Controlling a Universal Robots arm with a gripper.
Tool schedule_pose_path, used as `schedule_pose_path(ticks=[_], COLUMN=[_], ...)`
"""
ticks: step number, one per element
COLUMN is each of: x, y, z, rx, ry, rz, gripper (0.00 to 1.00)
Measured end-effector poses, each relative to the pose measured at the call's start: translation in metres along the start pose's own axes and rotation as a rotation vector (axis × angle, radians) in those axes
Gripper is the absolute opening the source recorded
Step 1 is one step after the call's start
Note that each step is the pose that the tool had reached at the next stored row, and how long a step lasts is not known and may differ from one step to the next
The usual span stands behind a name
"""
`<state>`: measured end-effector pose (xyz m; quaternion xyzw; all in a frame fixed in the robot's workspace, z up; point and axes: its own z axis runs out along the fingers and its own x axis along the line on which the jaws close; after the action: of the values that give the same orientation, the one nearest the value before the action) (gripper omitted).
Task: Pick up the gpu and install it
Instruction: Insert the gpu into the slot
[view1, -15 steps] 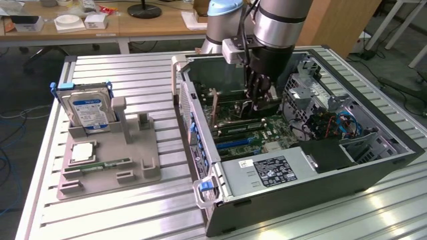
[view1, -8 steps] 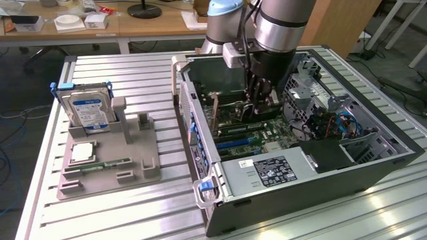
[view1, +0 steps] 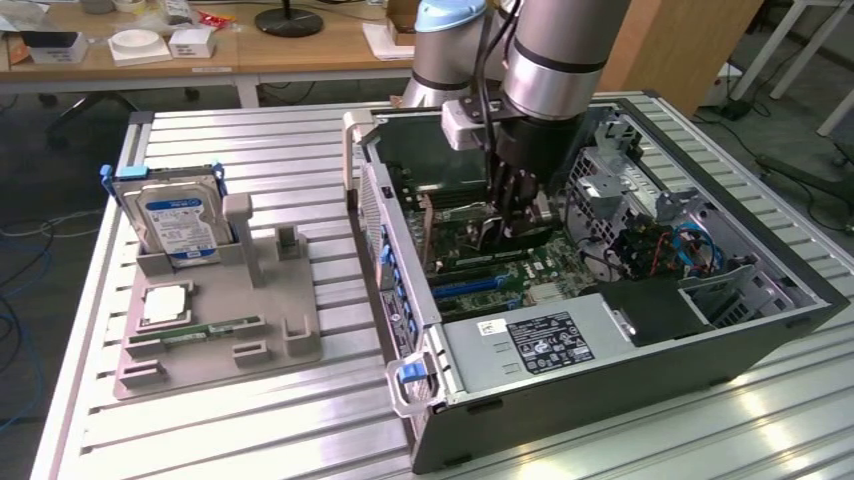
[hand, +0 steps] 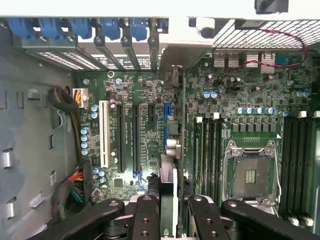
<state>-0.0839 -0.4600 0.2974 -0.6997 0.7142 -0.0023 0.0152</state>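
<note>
Slatted metal bench (view1: 267, 160) bearing an open computer case (view1: 747, 330). Inside the case, the claw (view1: 515, 225) is clamped on the gpu (hand: 168, 172), held on edge over the motherboard (hand: 250, 95).

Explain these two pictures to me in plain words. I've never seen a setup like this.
The grey tube-like machine is a robot arm, and its gripper works as a hand. One picture comes from a camera standing off to the side. The other comes from a camera on the arm's wrist, looking past the fingers.

On the slatted metal table lies an open computer case. Beside it, on the exterior view's left, a grey holder carries an upright hard drive, a flat processor chip and a green memory stick.

The gripper is inside the case, shut on the gpu. This is a thin card seen edge-on above the green motherboard, in line with a blue slot.
</note>
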Motion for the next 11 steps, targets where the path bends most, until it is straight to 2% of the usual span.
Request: schedule_pose_path(ticks=[11], x=[0.000], y=[0.0031], z=[0.0155], rx=[0.0000], ry=[0.0000], rz=[0.000], gripper=[0.27])
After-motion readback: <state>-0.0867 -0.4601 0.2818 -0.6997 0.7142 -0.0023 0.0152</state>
